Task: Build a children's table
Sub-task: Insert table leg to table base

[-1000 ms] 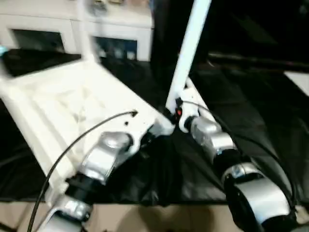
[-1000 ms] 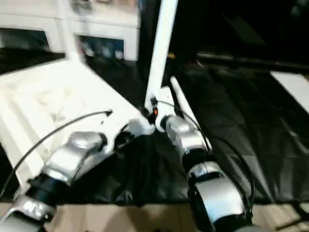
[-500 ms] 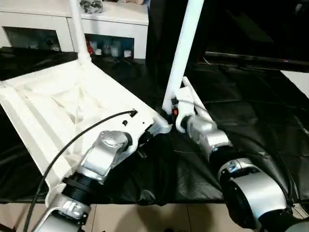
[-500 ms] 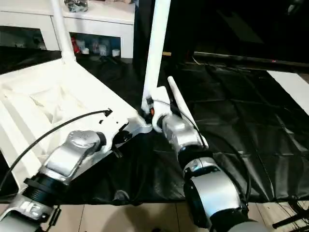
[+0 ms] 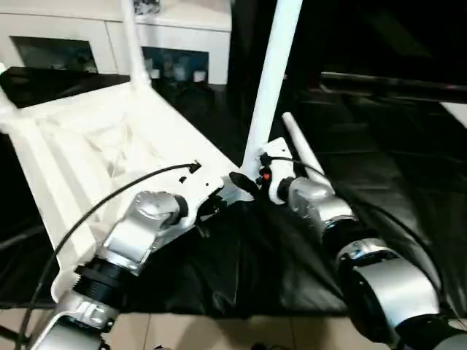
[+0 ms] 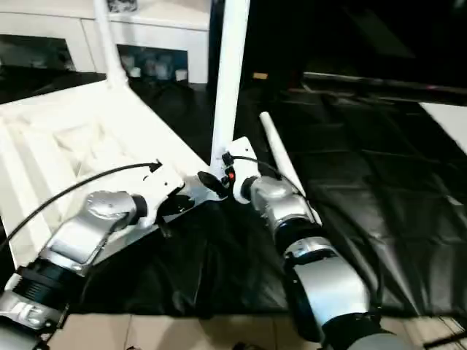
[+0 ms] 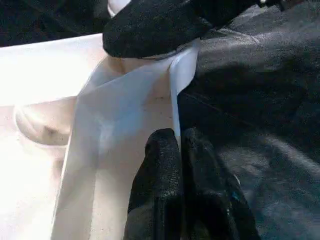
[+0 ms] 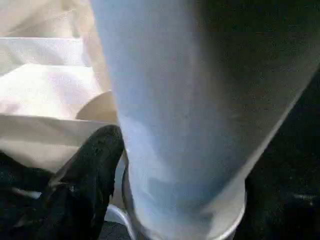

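The white tabletop (image 5: 95, 146) lies ribbed side up on the black-draped work table. One white leg (image 5: 133, 44) stands in its far corner socket. Another leg (image 5: 270, 80) stands upright in the near right corner socket. My right gripper (image 5: 252, 179) is shut on the base of this leg; one black finger (image 8: 87, 182) presses against the tube (image 8: 170, 110). My left gripper (image 7: 177, 137) is shut on the thin rim of the tabletop (image 7: 125, 105) right beside that corner. A third leg (image 5: 303, 149) lies loose on the black cloth behind my right wrist.
A white glass-door cabinet (image 5: 73, 36) stands behind the work table. Wrinkled black cloth (image 5: 394, 168) stretches to the right of the corner. The table's front edge and the pale floor (image 5: 219, 332) lie just below my forearms. A black cable (image 5: 109, 200) arcs over my left arm.
The head camera has shifted, so the whole scene sits differently. Both grippers stay at the near right corner, with the leg still upright.
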### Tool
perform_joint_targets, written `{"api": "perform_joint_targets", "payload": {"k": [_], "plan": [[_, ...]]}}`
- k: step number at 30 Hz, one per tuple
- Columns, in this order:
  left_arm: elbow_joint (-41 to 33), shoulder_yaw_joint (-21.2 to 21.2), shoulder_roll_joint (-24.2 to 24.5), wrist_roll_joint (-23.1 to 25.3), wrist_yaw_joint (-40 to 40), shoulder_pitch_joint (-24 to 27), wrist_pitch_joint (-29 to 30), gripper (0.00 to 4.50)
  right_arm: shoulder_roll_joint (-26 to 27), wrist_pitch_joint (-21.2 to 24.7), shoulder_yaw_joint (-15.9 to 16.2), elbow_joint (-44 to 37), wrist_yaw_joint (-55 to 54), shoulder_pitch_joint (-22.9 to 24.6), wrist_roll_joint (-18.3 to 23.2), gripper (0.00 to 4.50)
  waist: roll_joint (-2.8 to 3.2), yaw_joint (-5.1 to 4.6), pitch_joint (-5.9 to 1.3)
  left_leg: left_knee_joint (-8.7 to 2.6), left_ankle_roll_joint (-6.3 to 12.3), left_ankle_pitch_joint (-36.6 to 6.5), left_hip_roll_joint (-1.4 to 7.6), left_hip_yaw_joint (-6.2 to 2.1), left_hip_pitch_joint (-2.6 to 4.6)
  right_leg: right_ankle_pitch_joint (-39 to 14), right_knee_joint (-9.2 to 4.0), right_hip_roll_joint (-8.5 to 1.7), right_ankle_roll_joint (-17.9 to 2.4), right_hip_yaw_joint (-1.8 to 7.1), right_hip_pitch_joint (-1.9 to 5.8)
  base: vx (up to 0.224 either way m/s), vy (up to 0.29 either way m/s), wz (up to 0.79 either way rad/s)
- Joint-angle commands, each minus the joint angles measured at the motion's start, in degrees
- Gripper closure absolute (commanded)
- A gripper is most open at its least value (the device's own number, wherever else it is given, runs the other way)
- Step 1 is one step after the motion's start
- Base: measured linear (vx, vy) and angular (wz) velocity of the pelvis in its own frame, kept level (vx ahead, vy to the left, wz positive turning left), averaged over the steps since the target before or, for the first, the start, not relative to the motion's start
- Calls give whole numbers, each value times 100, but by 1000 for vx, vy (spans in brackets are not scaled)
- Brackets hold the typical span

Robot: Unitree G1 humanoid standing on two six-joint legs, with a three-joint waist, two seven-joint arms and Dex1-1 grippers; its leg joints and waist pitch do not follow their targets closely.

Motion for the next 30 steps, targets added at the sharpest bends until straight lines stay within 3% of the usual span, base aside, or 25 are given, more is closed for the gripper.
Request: {"api": "perform_joint_targets", "payload": {"k": [1,3,4,5,6,9,10,11,12,13,15,19,21,23,30], "plan": [[-338,-213,15,-233,-588,-27,-437,450,-122,-42,129,-245,489,103,-86,92,93,1,-554,-352,394,-392,20,117,-28,-331,-184,-272,-1518,364,382,95,-33,9],[-317,-234,57,-257,-687,-16,-516,450,-174,-41,155,-313,642,142,-85,92,72,13,-594,-296,610,236,-22,130,-63,574,-73,-238,-1735,372,402,69,-21,8],[-267,-287,162,-306,-931,8,-689,450,-323,-50,247,-519,1050,270,-99,92,53,21,-610,-220,1030,730,-65,151,-68,1369,7,-199,-1976,377,364,63,-22,9],[-247,-307,206,-316,-1025,15,-754,450,-386,-50,288,-608,1229,327,-103,92,51,42,-594,-211,1219,705,-62,156,-100,1379,11,-220,-2005,394,373,55,-22,9],[-234,-320,235,-320,-1083,20,-800,450,-429,-47,317,-671,1350,367,-104,92,52,48,-585,-213,1273,607,-51,158,-97,1248,-3,-228,-1993,396,368,0,0,0],[-119,-360,368,-350,-1395,19,-1025,450,-677,-15,508,-1100,1966,620,-97,92,63,82,-554,-239,1173,252,-2,144,-108,509,-51,-239,-1841,402,391,0,0,0],[-81,-369,398,-359,-1471,14,-1093,450,-737,-10,557,-1219,2115,686,-91,92,67,111,-531,-262,961,-14,23,140,-107,-19,-87,-235,-1667,402,390,0,0,0],[-58,-375,419,-366,-1519,10,-1124,450,-776,-6,587,-1302,2213,731,-85,92,68,120,-521,-272,875,-116,30,143,-101,-173,-100,-232,-1612,405,382,0,0,0],[-17,-394,456,-373,-1623,4,-1209,450,-826,-11,620,-1414,2350,788,-75,92,104,134,-498,-291,693,-389,39,144,-80,-522,-137,-230,-1527,412,356,0,0,0],[19,-408,485,-376,-1710,-2,-1281,450,-863,-13,638,-1498,2454,831,-69,92,87,133,-482,-308,520,-670,42,140,-83,-884,-181,-232,-1416,418,357,0,0,0],[33,-415,512,-393,-1802,2,-1325,450,-905,12,666,-1626,2592,890,-58,92,86,134,-463,-328,336,-980,39,135,-70,-1341,-238,-239,-1237,429,349,0,0,0],[119,-438,604,-384,-1989,6,-1469,450,-1060,67,840,-2060,3041,1125,-57,92,63,149,-433,-351,201,-1240,23,119,-56,-2000,-326,-237,-959,425,333,0,0,0],[154,-432,613,-379,-2017,3,-1512,450,-1085,107,868,-2156,3084,1173,-51,92,64,155,-445,-350,176,-1205,30,114,-50,-2049,-324,-241,-909,433,325,0,0,0],[219,-414,648,-381,-2071,-11,-1583,450,-1096,130,946,-2203,3146,1238,-108,92,44,154,-474,-346,180,-957,33,107,-84,-1672,-261,-238,-1005,434,355,0,0,0],[301,-394,656,-346,-2094,-14,-1644,450,-1043,203,970,-2253,3137,1312,-146,155,61,158,-496,-327,221,-679,24,112,-106,-1136,-195,-228,-1169,429,379,0,0,0]]}}
